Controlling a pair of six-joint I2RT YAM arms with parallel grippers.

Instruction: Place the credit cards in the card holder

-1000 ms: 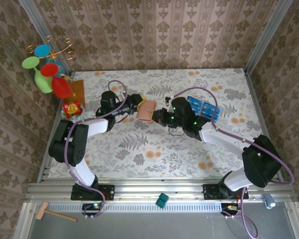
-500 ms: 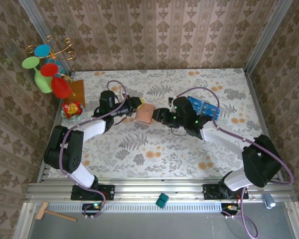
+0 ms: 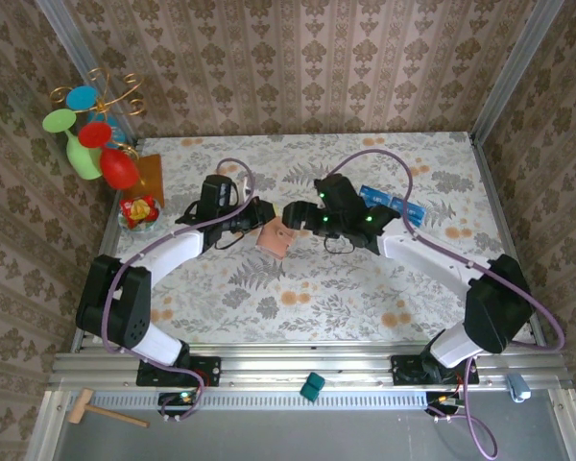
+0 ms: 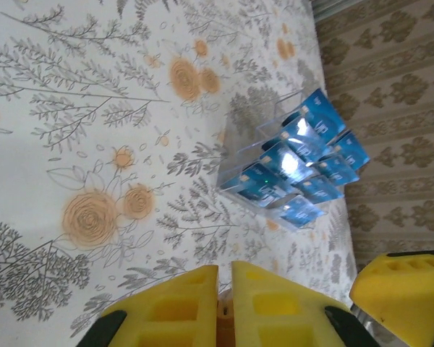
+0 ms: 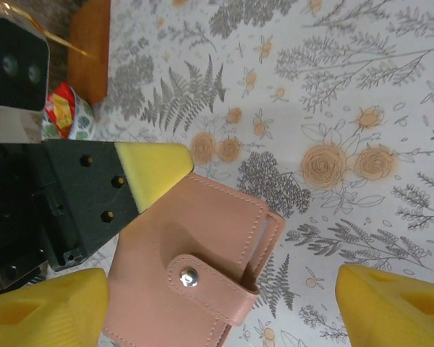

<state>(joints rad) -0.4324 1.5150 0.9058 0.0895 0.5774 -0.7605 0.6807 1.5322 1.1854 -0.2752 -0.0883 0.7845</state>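
Blue credit cards (image 4: 298, 168) fill a clear tray (image 4: 230, 160) beside the right arm (image 3: 424, 253).

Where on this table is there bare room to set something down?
The widest bare patch is the near half of the table, from the card holder to the near edge. The far strip along the back wall is bare too. Crowded: the centre, where the left hand and right hand meet, and by the amber square.

The card holder (image 5: 202, 246) is seen as matt and leather-like, with stitched edges and a shiny metal snap (image 5: 186, 275). Glossy credit cards (image 4: 296, 163) are held in a clear plastic tray (image 4: 246, 137). The fingers (image 4: 275, 307) are finished in matt yellow plastic.
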